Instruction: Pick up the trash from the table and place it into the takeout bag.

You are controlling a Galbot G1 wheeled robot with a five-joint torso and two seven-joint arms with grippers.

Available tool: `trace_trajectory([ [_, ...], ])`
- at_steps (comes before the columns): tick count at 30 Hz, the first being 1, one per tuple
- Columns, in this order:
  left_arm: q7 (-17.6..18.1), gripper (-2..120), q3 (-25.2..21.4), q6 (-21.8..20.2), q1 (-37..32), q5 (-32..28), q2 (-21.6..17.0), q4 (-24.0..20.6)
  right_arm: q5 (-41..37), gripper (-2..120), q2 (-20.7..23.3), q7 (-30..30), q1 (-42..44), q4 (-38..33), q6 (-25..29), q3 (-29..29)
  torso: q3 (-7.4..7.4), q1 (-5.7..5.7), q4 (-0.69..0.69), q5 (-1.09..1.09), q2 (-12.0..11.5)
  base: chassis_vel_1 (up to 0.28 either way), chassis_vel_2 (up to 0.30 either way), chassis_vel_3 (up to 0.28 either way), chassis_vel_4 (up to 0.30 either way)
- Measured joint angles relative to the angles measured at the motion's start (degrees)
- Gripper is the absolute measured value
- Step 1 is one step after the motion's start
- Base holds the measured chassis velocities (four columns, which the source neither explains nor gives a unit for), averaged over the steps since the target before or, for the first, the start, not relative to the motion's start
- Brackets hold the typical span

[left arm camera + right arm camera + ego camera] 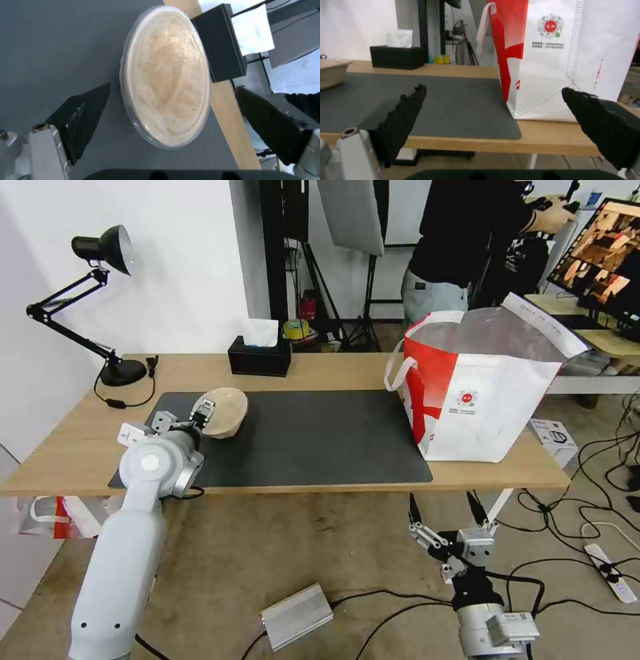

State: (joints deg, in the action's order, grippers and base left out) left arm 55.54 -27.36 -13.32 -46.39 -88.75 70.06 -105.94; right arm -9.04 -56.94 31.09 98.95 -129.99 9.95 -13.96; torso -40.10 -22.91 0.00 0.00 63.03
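While my left gripper (pixel 170 110) hung over the beige pulp bowl (pixel 225 411), its jaws stood wide open, one black finger on each side of the bowl, and they held nothing. The bowl lay on the large dark grey mat (pixel 320 437), near that mat's far left corner, and it seemed to be tilted up toward my wrist, with a clear film or lid over its mouth. I judged that the step in hand was the grasp of this bowl, which looked to be the last trash on the light wooden tabletop (pixel 333 370), because I saw no cup and no white bowl there.

The next move called for care: the jaws had to come lower and close on the rim without pushing the light bowl away across the mat. After that the bowl had a long way to go, because the boxy white and red takeout bag (pixel 477 397) stood at the right end of the table, well apart from it, with its mouth open upward.

My right gripper (pixel 445 520) waited below the table's front edge, also wide open and empty.

The black tissue box (pixel 259 355) stood behind the bowl, near it, and the black desk lamp (pixel 100 300) at the far left corner. The mat between the bowl and the bag was free.
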Motion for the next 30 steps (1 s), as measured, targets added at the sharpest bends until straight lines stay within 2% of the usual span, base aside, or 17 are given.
trace_trajectory([
  [9,1.70,100,0.24,-0.07,0.65,-0.03,0.07,1.03,0.00,100,0.00,0.00,0.00,0.00,0.00,0.00,0.00,0.00,0.00,0.00,0.00,0.000,0.000,0.000,0.000],
  [30,2.45,100,3.25,-0.15,4.89,1.84,2.44,6.85,0.00,100,0.00,0.00,0.00,0.00,0.00,0.00,0.00,0.00,0.00,0.00,-0.01,0.000,0.000,0.000,0.000],
])
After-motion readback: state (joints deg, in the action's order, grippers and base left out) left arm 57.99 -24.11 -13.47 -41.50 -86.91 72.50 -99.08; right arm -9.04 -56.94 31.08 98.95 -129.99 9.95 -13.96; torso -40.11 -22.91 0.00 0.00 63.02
